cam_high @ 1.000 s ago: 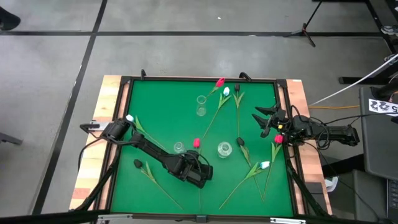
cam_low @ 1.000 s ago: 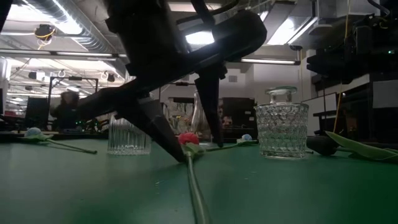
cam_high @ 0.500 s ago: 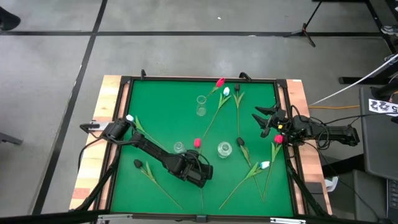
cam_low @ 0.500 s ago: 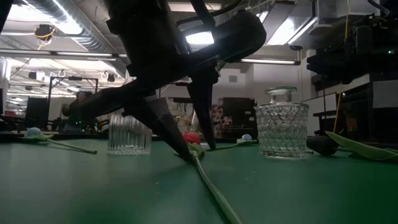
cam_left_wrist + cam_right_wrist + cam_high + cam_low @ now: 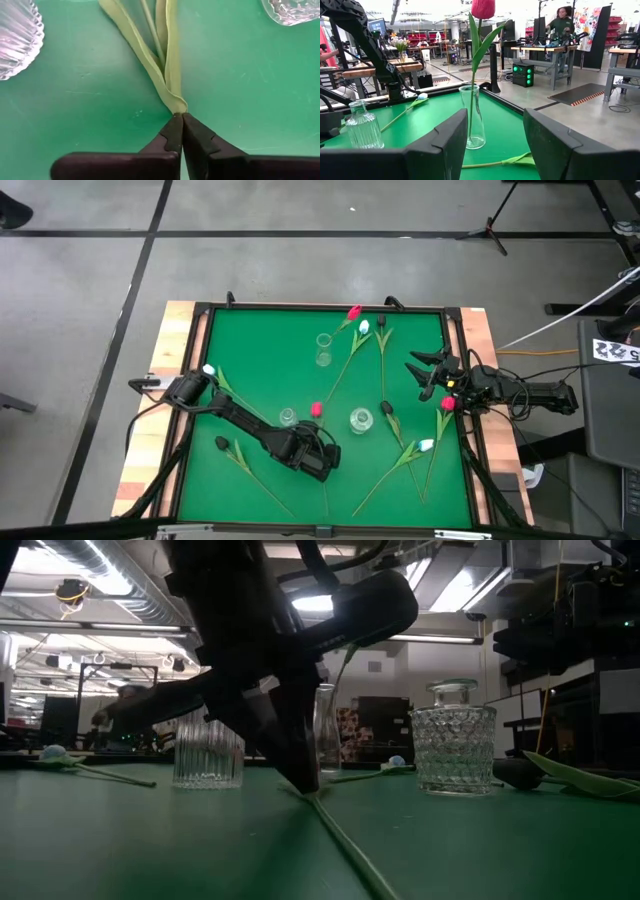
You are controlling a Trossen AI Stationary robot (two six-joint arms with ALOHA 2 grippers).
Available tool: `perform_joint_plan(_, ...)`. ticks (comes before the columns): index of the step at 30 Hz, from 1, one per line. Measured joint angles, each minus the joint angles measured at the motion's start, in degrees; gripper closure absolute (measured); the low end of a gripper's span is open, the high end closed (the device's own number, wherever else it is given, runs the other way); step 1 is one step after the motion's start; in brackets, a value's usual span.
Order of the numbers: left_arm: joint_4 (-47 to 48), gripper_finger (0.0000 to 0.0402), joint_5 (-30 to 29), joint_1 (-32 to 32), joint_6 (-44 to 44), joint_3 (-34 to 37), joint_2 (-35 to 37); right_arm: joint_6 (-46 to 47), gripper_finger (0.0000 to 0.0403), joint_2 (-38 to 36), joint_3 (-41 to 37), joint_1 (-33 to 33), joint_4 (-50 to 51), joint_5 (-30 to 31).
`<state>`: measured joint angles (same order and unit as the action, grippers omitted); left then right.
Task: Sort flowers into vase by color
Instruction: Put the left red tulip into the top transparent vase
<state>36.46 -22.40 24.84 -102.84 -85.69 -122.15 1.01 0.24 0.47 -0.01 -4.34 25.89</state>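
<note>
the green worktop [image 5: 260, 350] lies under a workshop ceiling with strip lights, and it carries three glass vases and loose tulips. the left gripper [image 5: 178, 120] is low near the front edge, its fingers together and clamped on the stem of a red tulip [image 5: 316, 410], which lies flat between the ribbed vase [image 5: 208, 754] and the diamond-cut vase [image 5: 454, 745]. the grip sits at the very tips of the fingers, where the leaves [image 5: 165, 60] join, so the thin stem can slip out or turn when it is lifted. the long stem can also swing and knock one of the near vases. the right gripper [image 5: 492, 145] waits at the right edge, fingers apart, facing the tall vase [image 5: 472, 116] that already holds one red tulip. a second ago the left fingers were wide apart around the stem; now they are closed on it.
</note>
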Motion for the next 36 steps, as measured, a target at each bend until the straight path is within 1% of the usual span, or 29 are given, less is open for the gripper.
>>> perform_joint_plan(13,0.55,0.0401,-0.32,2.98,-3.91,0.0,0.43,0.01,0.021,-0.01,0.02,0.0,0.0,0.0)
perform_joint_plan(21,2.59,0.0401,-4.18,3.12,-2.89,-1.48,1.07,0.01,0.021,0.0,0.02,0.0,-0.04,0.0)
perform_joint_plan(29,5.04,0.0401,-3.84,2.01,-0.92,-3.47,1.14,0.16,0.021,0.0,0.01,0.0,-0.04,0.0)
perform_joint_plan(34,4.59,0.0381,-2.51,1.68,2.06,-4.0,1.16,0.19,0.021,0.0,0.01,0.0,-0.04,0.0)
perform_joint_plan(36,3.25,0.0371,-2.27,1.39,1.71,-4.02,1.16,0.19,0.021,-0.01,0.01,0.0,-0.04,0.0)
